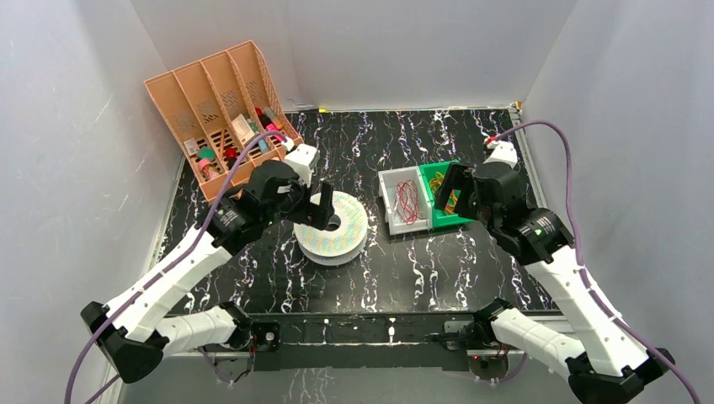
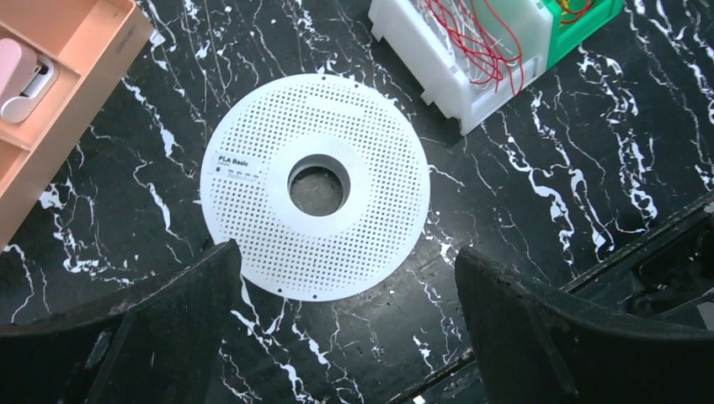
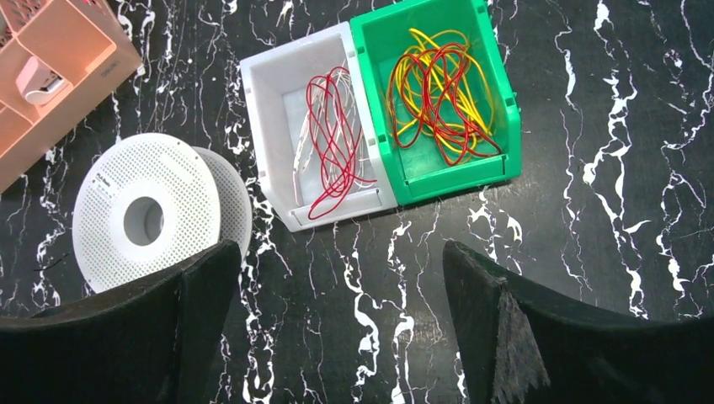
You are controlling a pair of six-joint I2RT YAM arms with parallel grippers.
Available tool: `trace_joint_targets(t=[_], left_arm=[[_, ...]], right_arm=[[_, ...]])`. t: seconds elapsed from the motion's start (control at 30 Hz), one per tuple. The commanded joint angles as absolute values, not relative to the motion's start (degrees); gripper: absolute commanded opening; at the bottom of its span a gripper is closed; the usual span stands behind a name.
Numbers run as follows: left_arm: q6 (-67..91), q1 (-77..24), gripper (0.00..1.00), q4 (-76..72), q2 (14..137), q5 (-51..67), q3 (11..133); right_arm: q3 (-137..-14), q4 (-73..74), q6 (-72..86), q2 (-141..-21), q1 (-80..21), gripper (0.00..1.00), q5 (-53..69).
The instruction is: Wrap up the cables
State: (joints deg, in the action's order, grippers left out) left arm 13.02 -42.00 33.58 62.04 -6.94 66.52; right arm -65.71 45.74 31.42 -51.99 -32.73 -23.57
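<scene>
Thin red cables lie in loose loops inside a white bin at the middle of the table. More red cable, tangled with yellow wire, fills the green bin beside it. A white perforated spool lies flat to the left of the bins. My left gripper hovers over the spool, open and empty; in the left wrist view the spool sits just ahead of that gripper. Open and empty too, my right gripper hangs above the bins.
An orange divided organizer with small items stands at the back left. The table is black marble-patterned, with white walls on three sides. A black rail runs along the near edge between the arm bases.
</scene>
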Motion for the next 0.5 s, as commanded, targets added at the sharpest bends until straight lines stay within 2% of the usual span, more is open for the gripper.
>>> trace_joint_targets(t=[0.0, 0.2, 0.47], left_arm=[[12.92, -42.02, 0.99, 30.85, 62.37, -4.82, 64.59], [15.91, -42.01, 0.98, 30.29, 64.41, -4.61, 61.13], [17.84, -42.01, 0.98, 27.06, 68.54, -2.29, 59.39]], right_arm=[[-62.36, 46.37, 30.54, -53.29, -32.69, 0.98, -20.93], [-55.79, 38.8, 23.72, -50.15, -32.65, 0.98, -9.14], [-53.26, 34.55, 22.23, -54.56, -32.65, 0.98, -1.5]])
